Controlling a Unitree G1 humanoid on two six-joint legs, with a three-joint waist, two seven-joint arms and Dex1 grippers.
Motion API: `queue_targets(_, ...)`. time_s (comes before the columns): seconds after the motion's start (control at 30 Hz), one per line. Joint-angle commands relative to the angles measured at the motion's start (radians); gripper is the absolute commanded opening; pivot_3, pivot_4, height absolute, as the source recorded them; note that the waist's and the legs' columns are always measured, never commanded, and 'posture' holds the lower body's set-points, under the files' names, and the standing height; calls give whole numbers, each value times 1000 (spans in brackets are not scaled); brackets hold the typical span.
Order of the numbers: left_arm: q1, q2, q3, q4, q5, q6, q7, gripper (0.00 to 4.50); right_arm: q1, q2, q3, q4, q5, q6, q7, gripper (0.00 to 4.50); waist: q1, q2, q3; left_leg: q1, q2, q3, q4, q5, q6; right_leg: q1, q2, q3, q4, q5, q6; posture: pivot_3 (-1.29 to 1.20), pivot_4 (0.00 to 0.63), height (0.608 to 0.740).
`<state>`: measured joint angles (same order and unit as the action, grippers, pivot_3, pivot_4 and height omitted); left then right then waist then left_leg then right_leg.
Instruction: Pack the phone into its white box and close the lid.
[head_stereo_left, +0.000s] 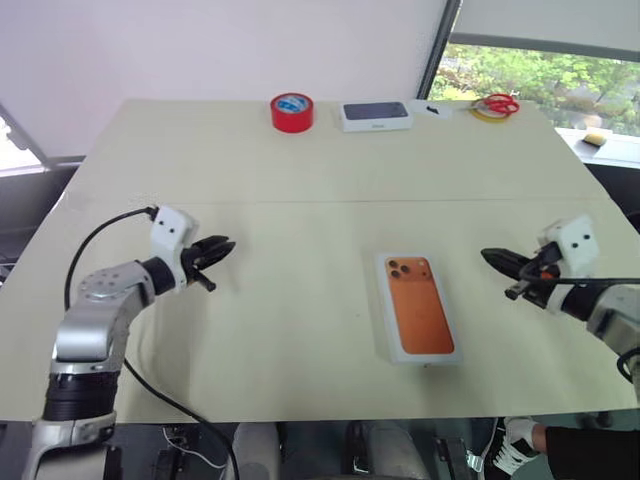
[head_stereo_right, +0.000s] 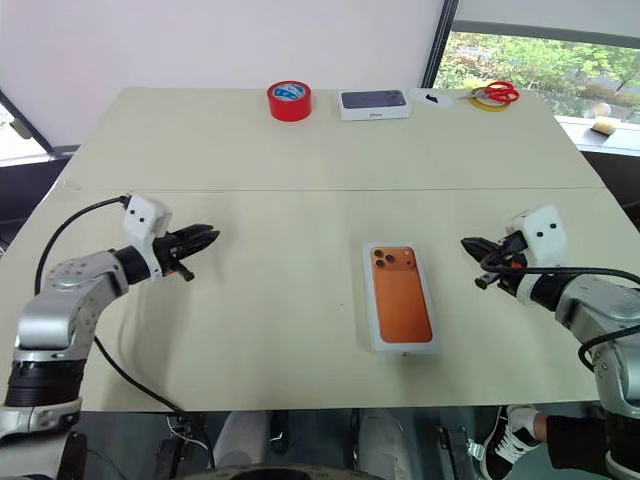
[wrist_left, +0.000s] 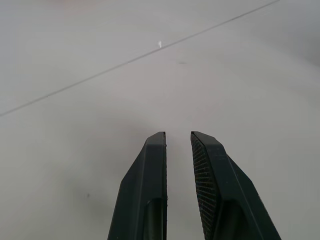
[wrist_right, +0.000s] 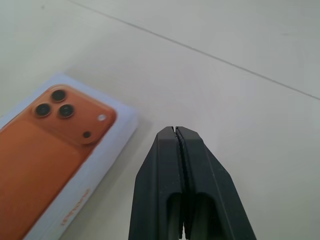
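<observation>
Cream table (head_stereo_left: 300, 330), closed lid (head_stereo_left: 420, 308) between two empty grippers.

Perhaps scissors (head_stereo_left: 497, 104) far back, too small; lid (wrist_right: 55, 155) wholly in view.

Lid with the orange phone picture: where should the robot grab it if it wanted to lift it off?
Probably by its two long side walls, near the middle, coming straight down from above. The lid lies flat on the table, so its broad top offers nothing to pinch, while the long walls are straight, parallel and free on both sides.
</observation>
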<state>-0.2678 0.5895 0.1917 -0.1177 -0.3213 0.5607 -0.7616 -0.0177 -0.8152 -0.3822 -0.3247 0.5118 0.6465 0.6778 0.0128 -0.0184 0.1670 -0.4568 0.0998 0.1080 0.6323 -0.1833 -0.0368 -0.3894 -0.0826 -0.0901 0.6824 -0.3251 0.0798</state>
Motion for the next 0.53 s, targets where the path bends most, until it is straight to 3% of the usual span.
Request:
queue_targets(0.03,15,16,52,-38,-35,-5,17,823,-18,7,9,-13,-18,-41,2,52,-1,0,0,0,0,0,0,0,0,0,0,0,0,0,0,0,150,730)
queue_targets(0.53,33,38,72,-3,-59,-2,62,823,7,75,43,-76,-34,-77,-44,52,-1,0,0,0,0,0,-1,0,0,-1,0,0,0,0,0,0,150,730)
